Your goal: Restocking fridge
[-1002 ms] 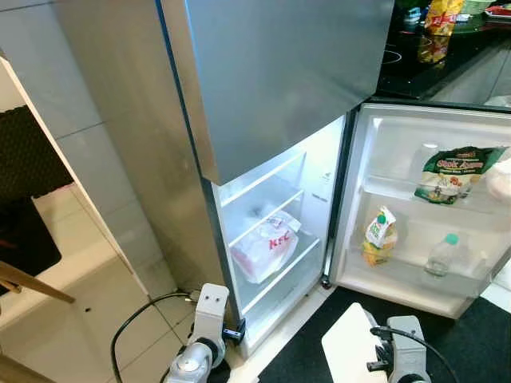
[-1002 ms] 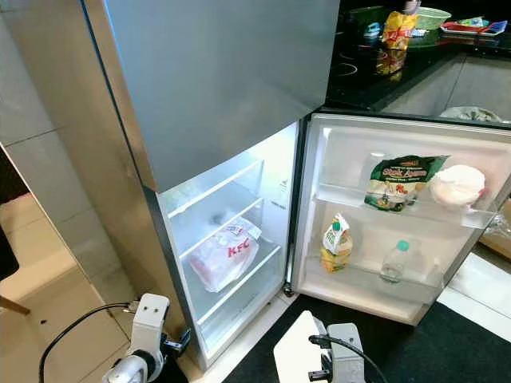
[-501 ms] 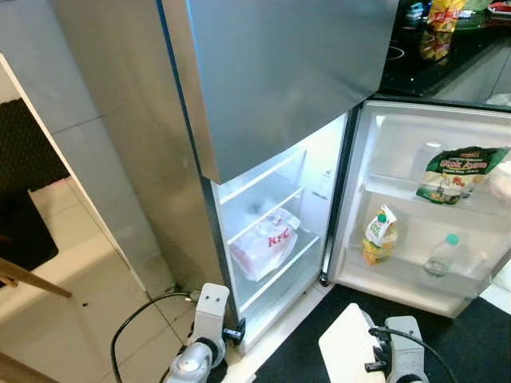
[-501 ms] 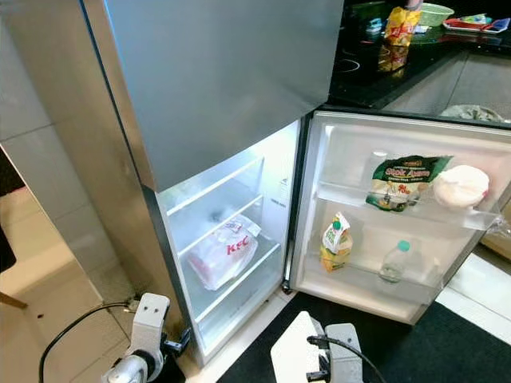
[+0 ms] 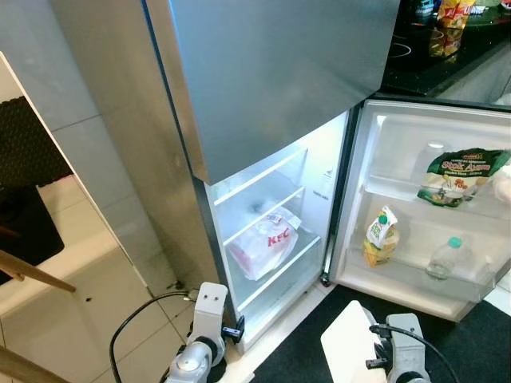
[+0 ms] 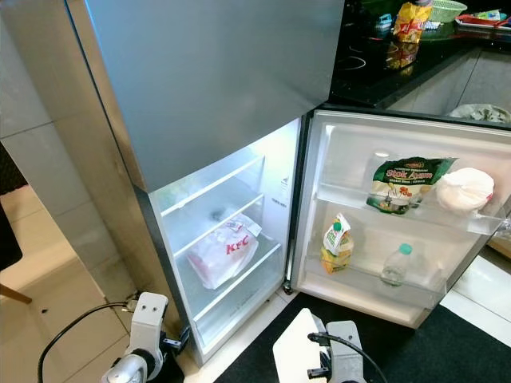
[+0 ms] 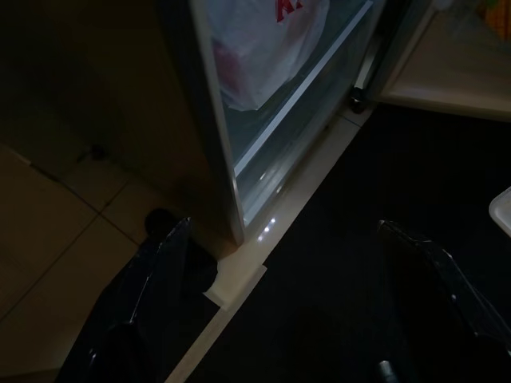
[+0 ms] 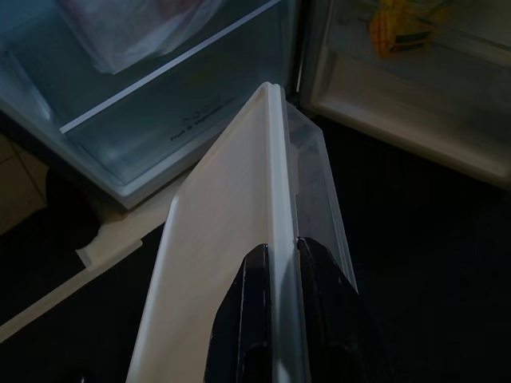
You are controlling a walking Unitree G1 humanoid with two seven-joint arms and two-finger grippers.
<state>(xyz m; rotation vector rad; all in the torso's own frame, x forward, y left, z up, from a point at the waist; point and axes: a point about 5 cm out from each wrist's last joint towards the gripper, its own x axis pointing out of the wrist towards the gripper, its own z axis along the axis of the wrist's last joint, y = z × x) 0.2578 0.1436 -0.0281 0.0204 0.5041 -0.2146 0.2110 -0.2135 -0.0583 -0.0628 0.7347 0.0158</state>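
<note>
Right gripper [image 8: 275,319] clenched on the rim of a white plastic container [image 8: 231,239], held low on edge before the open fridge [image 5: 263,199]. Left gripper [image 7: 295,319] spread wide, empty, hanging near the floor by the fridge's bottom corner.

Versus a second ago: the view has drifted slightly, so the head has moved; neither arm nor the container has shifted noticeably. Restocking not yet advanced.

KFC bag [image 5: 262,246] sits on the lowest shelf; door racks hold a green snack pack [image 6: 406,183], carton [image 6: 337,244] and bottle [image 6: 395,265].
</note>
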